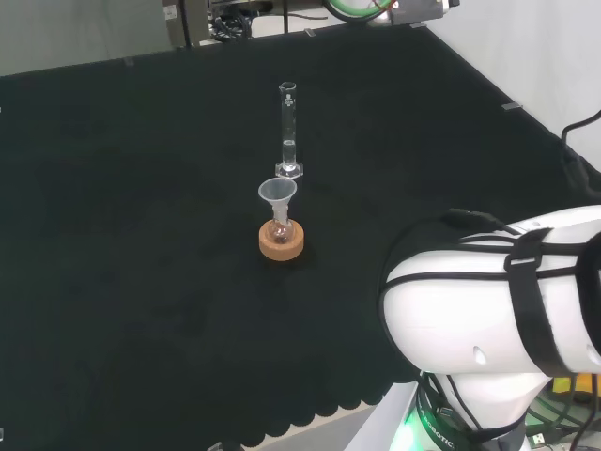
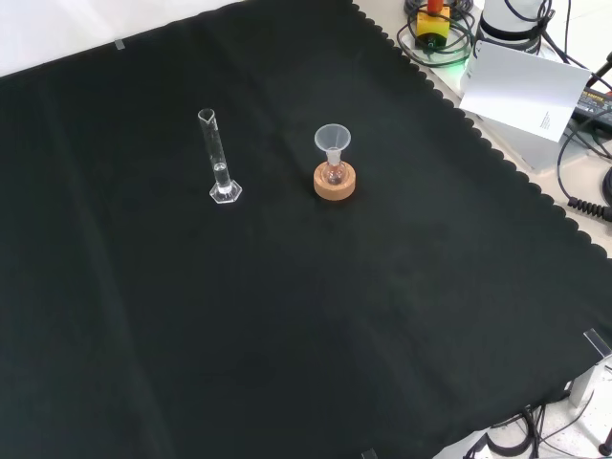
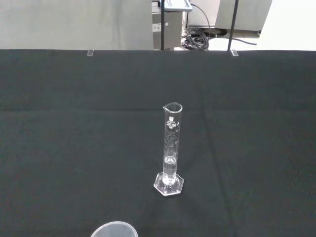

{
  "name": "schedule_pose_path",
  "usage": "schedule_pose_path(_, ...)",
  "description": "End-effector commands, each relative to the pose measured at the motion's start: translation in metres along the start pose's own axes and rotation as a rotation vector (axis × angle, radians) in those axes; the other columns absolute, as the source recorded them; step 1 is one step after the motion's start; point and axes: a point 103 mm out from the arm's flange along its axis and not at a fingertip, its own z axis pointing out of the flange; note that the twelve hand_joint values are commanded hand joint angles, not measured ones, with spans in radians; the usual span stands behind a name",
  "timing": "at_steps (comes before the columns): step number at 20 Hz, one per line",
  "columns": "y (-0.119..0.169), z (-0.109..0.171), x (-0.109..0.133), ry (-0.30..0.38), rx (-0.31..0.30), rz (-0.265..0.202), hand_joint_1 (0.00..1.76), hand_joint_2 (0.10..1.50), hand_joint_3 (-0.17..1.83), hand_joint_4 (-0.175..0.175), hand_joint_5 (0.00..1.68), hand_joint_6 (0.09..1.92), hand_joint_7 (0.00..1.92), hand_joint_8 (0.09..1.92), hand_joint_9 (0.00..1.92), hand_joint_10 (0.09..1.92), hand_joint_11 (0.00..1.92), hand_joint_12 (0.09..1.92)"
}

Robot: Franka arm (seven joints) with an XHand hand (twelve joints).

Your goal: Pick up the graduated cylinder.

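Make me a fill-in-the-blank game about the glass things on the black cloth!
1. The tall glass cylinder stands ____ on its flat base.
2. The funnel sits in a small flask on a ____ ring.
3. The cylinder and the funnel stand ____, not touching.
4. The cloth under them is ____.

Missing words: upright; cork; apart; black

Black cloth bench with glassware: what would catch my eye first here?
First, the tall clear glass graduated cylinder standing upright on its hexagonal foot, alone on the black cloth. To its right in the front view, apart from it, a small round glass flask sits on a cork ring stand with a clear funnel in its neck. In the head view, the arm's big white link looms at the right.
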Motion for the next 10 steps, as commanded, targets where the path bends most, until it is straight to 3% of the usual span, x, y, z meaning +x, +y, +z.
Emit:
schedule_pose_path(1,0.011,0.023,-0.001,-0.009,0.009,0.037,0.13,1.22,0.33,-0.018,0.21,0.09,0.00,0.52,0.19,0.67,0.10,1.37)
schedule_pose_path(7,0.035,0.052,-0.015,0.001,0.021,0.074,0.15,1.22,0.32,-0.020,0.22,0.09,0.00,0.52,0.20,0.67,0.10,1.37)
schedule_pose_path(10,0.051,0.067,-0.026,0.020,0.029,0.069,0.17,1.22,0.31,-0.021,0.22,0.09,0.01,0.53,0.21,0.67,0.11,1.37)
